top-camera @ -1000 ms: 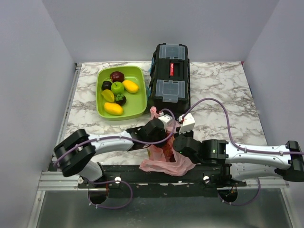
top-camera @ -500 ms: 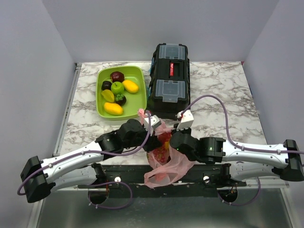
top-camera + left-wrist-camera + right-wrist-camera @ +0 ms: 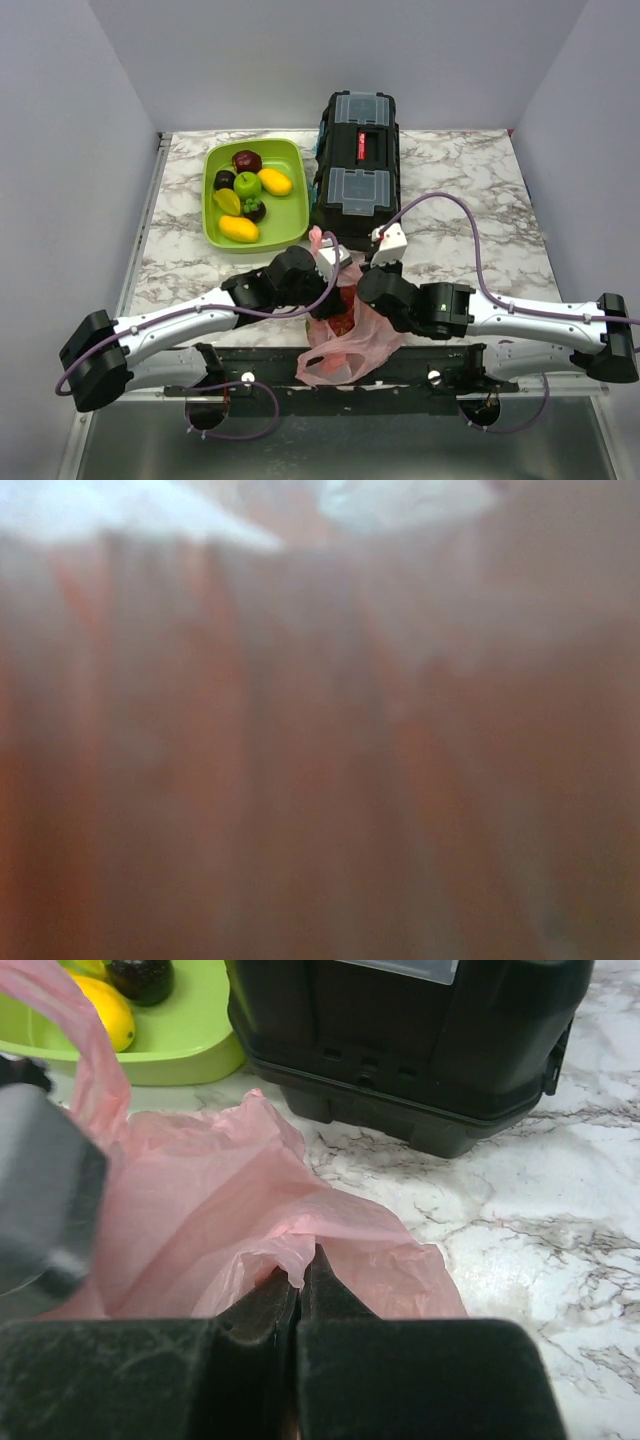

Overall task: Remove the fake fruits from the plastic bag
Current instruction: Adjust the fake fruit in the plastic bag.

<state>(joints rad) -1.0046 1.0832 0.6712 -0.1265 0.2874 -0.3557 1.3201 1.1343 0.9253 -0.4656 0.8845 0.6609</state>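
"Where was the bag when you checked?"

"The pink bag [image 3: 350, 335] lay crumpled at the near edge of the table [image 3: 470, 200], between my two arms. Its near part lay over the front edge. One loop handle stuck up just in front of the black toolbox [image 3: 357, 165]."

"And the fruits?"

"The fruits [image 3: 343, 320] were inside it. From above I saw only reddish shapes through the thin plastic, about the middle of the bag, and I could not tell one from another."

"What were the grippers doing?"

"My right gripper [image 3: 298, 1282] had its fingers pressed together on a fold of the bag's rim. Its wrist camera showed the pink plastic pinched right at the tips, with the toolbox close behind and the green tray [image 3: 190, 1055] off to the left. My left gripper [image 3: 328, 288] was up against the bag's left side. Its wrist camera gave me nothing but blurred pink plastic across the whole view, so I could not tell whether those fingers were apart or together."

"Anything else on the table?"

"The tray sat just left of the toolbox. It held other fruit, among them a yellow fruit [image 3: 240, 229] at its near end and a green apple [image 3: 247, 184] in the middle."
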